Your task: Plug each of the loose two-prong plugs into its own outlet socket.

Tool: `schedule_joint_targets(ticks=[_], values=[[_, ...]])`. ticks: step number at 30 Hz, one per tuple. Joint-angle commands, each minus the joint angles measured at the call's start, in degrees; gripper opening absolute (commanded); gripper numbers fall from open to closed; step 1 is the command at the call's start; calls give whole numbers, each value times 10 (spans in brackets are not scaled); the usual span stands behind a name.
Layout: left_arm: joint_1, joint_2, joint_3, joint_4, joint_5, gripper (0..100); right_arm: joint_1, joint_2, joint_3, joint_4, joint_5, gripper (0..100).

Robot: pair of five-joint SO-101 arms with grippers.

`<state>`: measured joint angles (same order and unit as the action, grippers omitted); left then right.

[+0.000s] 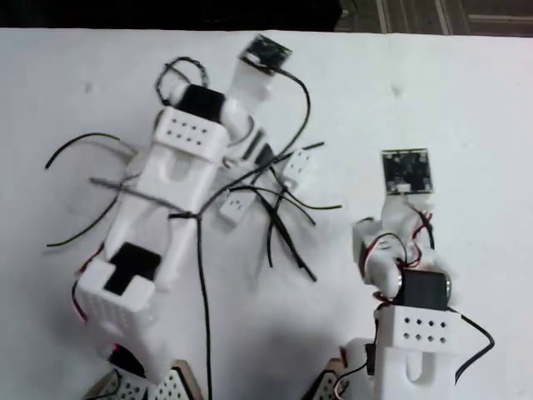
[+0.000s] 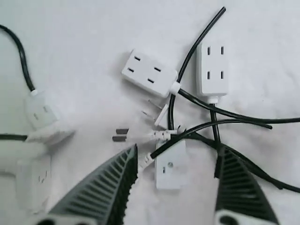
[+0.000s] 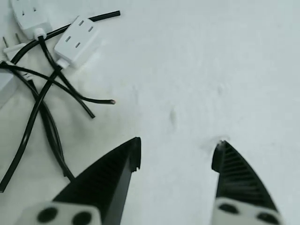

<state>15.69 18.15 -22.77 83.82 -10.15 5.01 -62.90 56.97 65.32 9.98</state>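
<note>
- A white table (image 1: 450,108) holds a tangle of black cords (image 1: 279,225), white socket blocks and loose two-prong plugs. The tangle lies near the middle, a little toward the far side.
- The left gripper (image 2: 177,152) hangs over the tangle with its pincer spread wide. A small socket block (image 2: 168,168) lies on the table between the two fingers, and a black cord crosses one end of it.
- Just beside that block lie two loose plugs, a dark-pronged plug (image 2: 121,135) and a white plug (image 2: 159,115). Neither is seated in anything.
- A tilted socket block (image 2: 150,73) and a straight socket block (image 2: 212,68) lie near them, slots facing up and unfilled.
- The right gripper (image 3: 178,142) sits at the near right, well apart from the tangle, its pincer spread above bare table.
- Likely risk: closing here would pinch the socket block or a crossing cord rather than a plug.
- Lifting any plug may drag its neighbours — the cords overlap — and shift the sockets out of line with the prongs.
</note>
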Motion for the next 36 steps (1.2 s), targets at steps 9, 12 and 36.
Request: schedule_joint_targets(ticks=[9,12,36], values=[[76,150,0,-192,0,283,74,-4,-8,-44,3,246],[84,187,0,-235,0,283,73,-4,-8,-44,3,246],[109,341,-288,-55,-69,21,72,-4,-8,-44,21,244]])
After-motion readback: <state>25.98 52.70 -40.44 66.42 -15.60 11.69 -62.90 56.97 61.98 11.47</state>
